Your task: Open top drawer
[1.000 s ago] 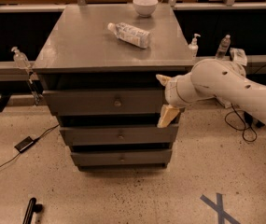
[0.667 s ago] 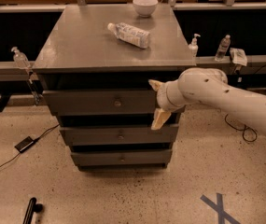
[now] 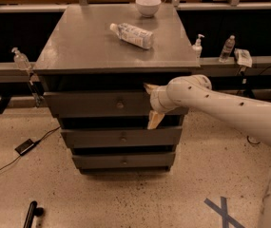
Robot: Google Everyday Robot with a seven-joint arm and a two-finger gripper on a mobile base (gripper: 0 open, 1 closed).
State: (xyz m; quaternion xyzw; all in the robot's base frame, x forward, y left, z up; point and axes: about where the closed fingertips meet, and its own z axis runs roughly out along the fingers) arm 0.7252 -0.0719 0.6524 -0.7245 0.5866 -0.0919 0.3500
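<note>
The top drawer (image 3: 87, 104) is the widest dark grey drawer, just under the cabinet's top, with a small round knob (image 3: 120, 105) at its centre. My gripper (image 3: 150, 103) is in front of the drawer's right part, a short way right of the knob. It is open and empty, with one tan finger (image 3: 150, 87) pointing up and the other pointing down (image 3: 154, 120). My white arm reaches in from the right. Two narrower grey drawers (image 3: 123, 137) sit below.
A plastic bottle (image 3: 131, 34) lies on the cabinet top (image 3: 78, 46) and a white bowl (image 3: 148, 5) stands at its back. Small bottles (image 3: 198, 45) stand on a shelf on the right. A cable and black box (image 3: 25, 146) lie on the floor at left.
My gripper and arm have moved left across the top drawer's front, closer to the centre knob. The drawers have not visibly moved.
</note>
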